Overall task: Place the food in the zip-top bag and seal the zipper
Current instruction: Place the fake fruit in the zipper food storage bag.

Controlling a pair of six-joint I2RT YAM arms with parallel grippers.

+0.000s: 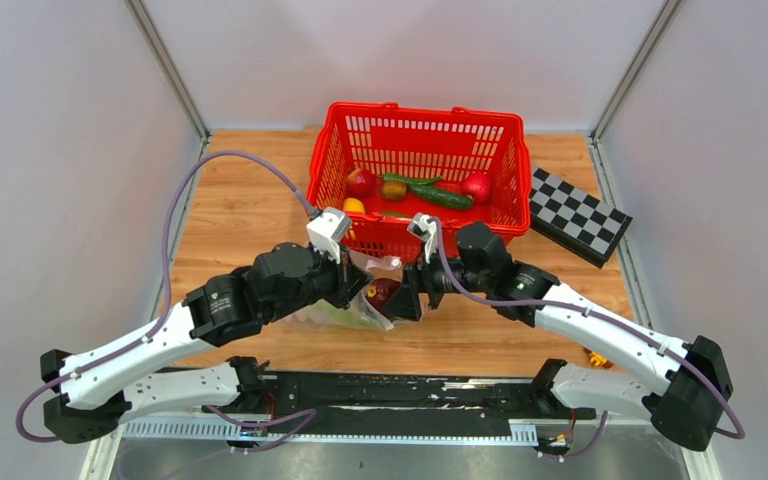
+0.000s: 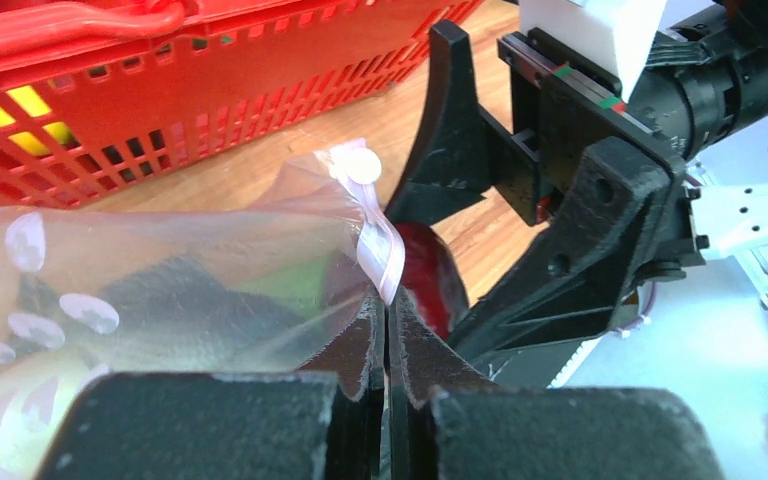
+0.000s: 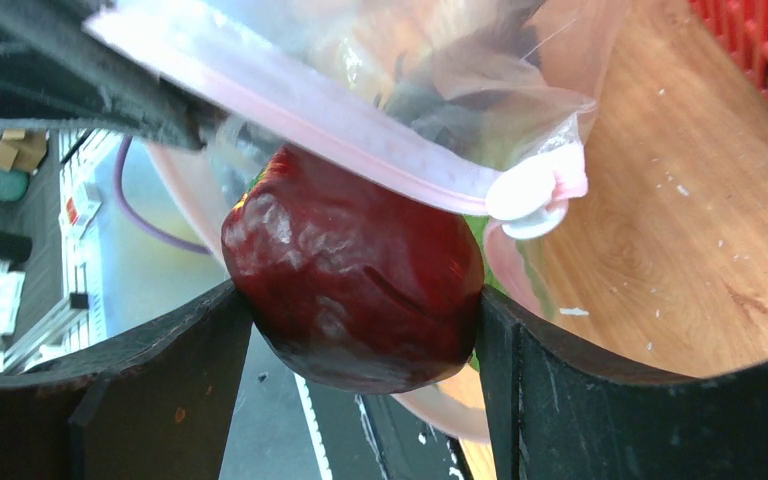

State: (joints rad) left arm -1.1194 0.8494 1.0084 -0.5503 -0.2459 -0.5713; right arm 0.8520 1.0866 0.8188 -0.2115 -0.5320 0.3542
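The clear zip-top bag (image 1: 345, 312) lies on the wood in front of the red basket, with something pale green inside. My left gripper (image 2: 388, 306) is shut on the bag's mouth edge, pinching the pale zipper (image 2: 380, 255) just below its small white piece (image 2: 363, 165). My right gripper (image 3: 360, 300) is shut on a dark red apple (image 3: 355, 285) and holds it at the bag's mouth, just under the zipper strip (image 3: 340, 125). From above, that apple (image 1: 382, 292) sits between the two grippers. More food lies in the basket: a red apple (image 1: 360, 181), a cucumber (image 1: 440, 196), another apple (image 1: 477, 186), a lemon (image 1: 354, 206).
The red mesh basket (image 1: 420, 125) stands at the back middle, close behind both grippers. A black-and-white checkered board (image 1: 578, 215) lies to its right. A small orange object (image 1: 596, 358) peeks out by the right arm near the front edge. Grey walls close in both sides.
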